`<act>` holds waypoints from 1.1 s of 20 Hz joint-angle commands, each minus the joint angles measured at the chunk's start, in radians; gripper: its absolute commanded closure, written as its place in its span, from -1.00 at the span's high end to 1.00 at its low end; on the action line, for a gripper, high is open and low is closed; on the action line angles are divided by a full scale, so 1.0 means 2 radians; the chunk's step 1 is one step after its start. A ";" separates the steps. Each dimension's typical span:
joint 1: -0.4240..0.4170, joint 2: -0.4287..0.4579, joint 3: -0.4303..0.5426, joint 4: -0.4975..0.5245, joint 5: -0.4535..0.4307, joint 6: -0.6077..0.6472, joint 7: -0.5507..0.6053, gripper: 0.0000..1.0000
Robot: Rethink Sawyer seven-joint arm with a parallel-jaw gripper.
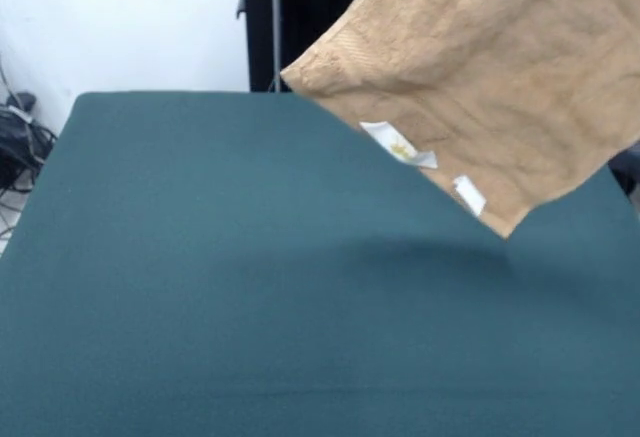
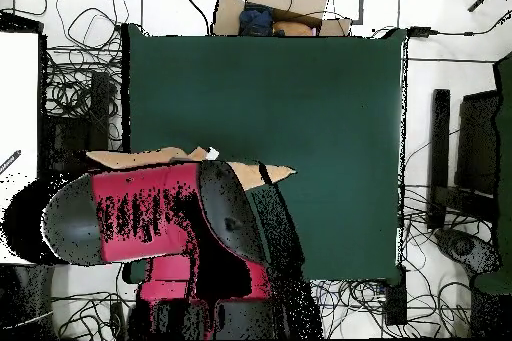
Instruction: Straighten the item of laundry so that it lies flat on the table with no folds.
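The towel (image 1: 490, 77) is peach-orange terry cloth, soft and nubby, with a flatter woven band near one edge and small, smooth white labels (image 1: 400, 145) along its side. The table (image 1: 230, 287) has a dark green cloth top, matt and even. From overhead, the arm (image 2: 150, 219) looks like hard red and black plastic, perhaps slightly glossy.
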 commanded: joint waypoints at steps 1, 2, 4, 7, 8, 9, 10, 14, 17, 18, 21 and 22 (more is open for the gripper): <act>0.017 -0.016 -0.032 0.063 -0.015 0.029 0.122 -1.00; 0.019 -0.016 -0.033 0.063 -0.016 0.028 0.124 -1.00; 0.023 -0.019 -0.037 0.063 -0.020 0.024 0.123 -1.00; 0.028 -0.020 -0.041 0.063 -0.024 0.015 0.122 -1.00; 0.029 -0.021 -0.043 0.064 -0.024 0.012 0.121 -1.00; 0.030 -0.022 -0.044 0.064 -0.024 0.010 0.121 -1.00; 0.032 -0.022 -0.045 0.065 -0.024 0.007 0.121 -1.00; 0.039 -0.028 -0.051 0.068 -0.032 -0.008 0.122 -1.00; 0.044 -0.033 -0.056 0.068 -0.036 -0.014 0.120 -1.00; 0.045 -0.034 -0.057 0.069 -0.037 -0.014 0.121 -1.00; 0.054 -0.034 -0.063 0.067 -0.050 -0.019 0.129 -1.00; 0.056 -0.034 -0.065 0.066 -0.055 -0.021 0.132 -1.00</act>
